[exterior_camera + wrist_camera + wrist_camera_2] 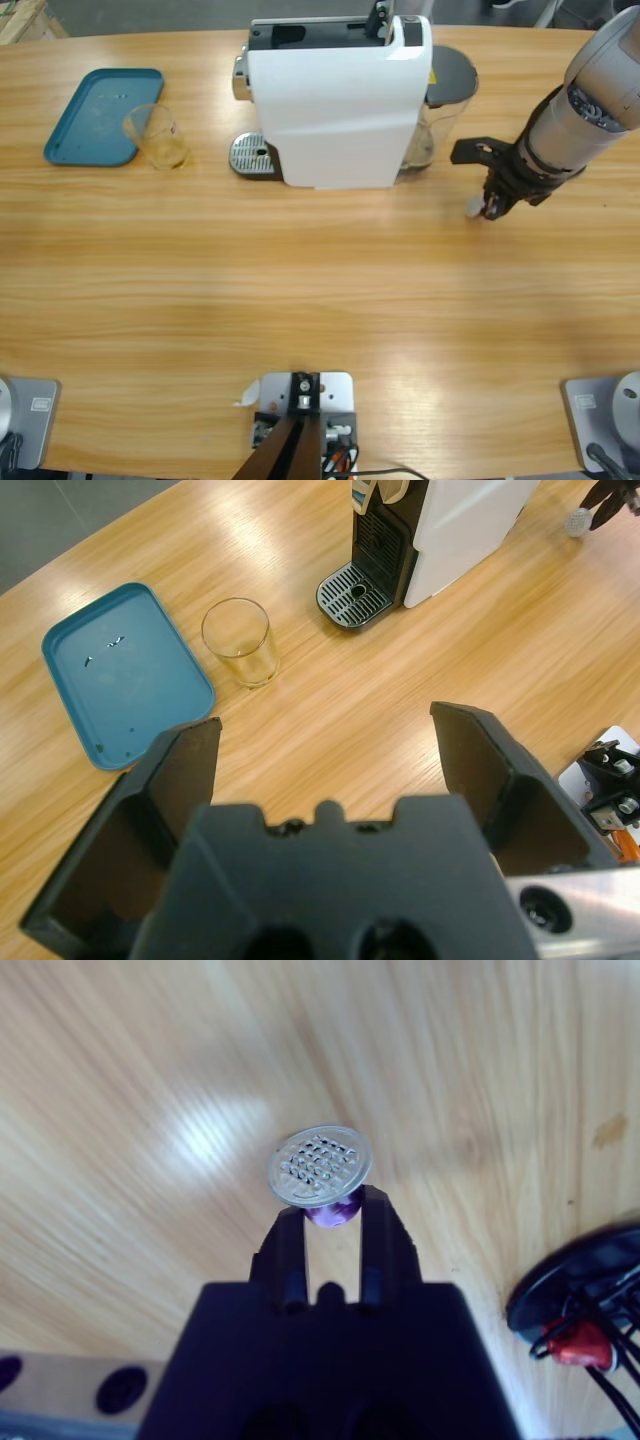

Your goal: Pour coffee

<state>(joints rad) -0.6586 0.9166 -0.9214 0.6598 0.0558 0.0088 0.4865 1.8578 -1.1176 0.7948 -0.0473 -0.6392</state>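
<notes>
No coffee shows in any view. A white coffee machine (335,100) (440,530) stands at the back of the table, its round metal drip grid (250,155) (352,595) bare. A clear tumbler (160,135) (240,640) stands upright left of the grid and looks empty. My right gripper (492,205) (330,1210) hangs right of the machine, shut on a purple capsule (318,1165) (476,208) with a silver dimpled foil face. My left gripper (325,725) is open and holds nothing, high above the table; it does not show in the high view.
A teal tray (95,115) (125,675) lies at the far left, touching or almost touching the tumbler. A dark-lidded clear water tank (445,90) sits on the machine's right side, close to my right arm. Bare wood stretches across the front half of the table.
</notes>
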